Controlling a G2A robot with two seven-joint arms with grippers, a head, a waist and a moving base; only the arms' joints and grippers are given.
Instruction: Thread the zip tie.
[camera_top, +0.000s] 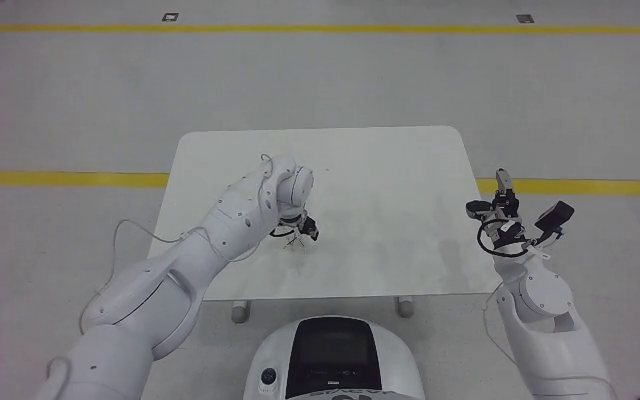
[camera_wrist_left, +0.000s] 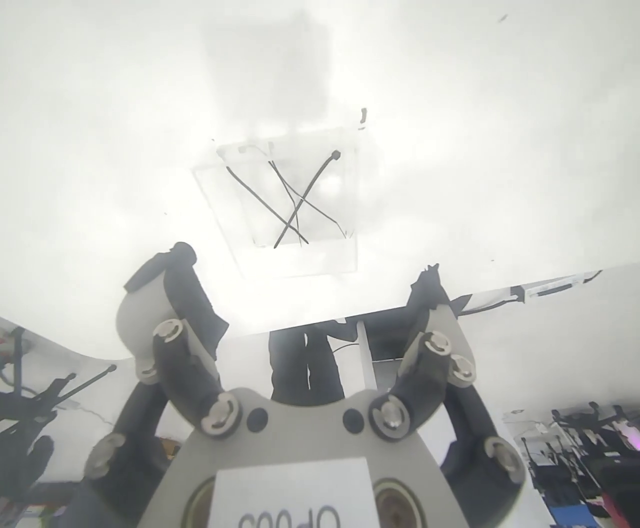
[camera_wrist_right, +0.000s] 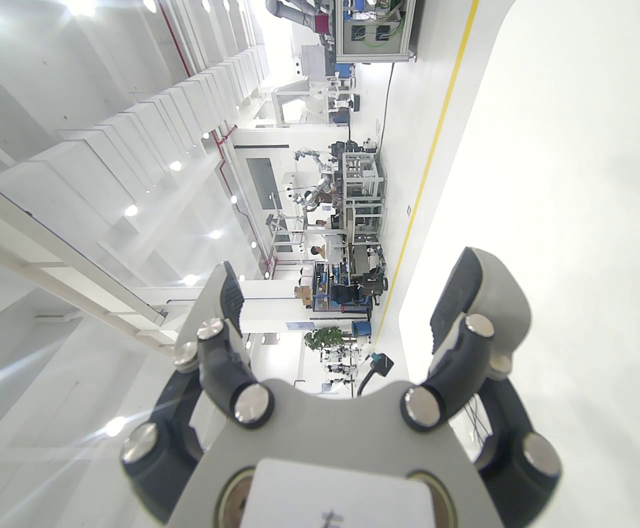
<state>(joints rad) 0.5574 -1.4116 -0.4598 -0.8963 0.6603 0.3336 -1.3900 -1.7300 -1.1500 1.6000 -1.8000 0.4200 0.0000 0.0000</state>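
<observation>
- Zip ties (camera_wrist_left: 300, 200) lie crossed in a clear tray (camera_wrist_left: 235, 215) on the table (camera_top: 400, 190).
- Left arm bends over them. The left claw (camera_wrist_left: 306, 261) points down, wide open, holding nothing.
- Right arm sits by the table's right edge. The right claw (camera_wrist_right: 346, 262) is wide open and empty.

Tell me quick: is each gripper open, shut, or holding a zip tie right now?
Left gripper: open, empty, near the zip ties in the clear tray.
Right gripper: open, empty, beside the table's edge.
</observation>
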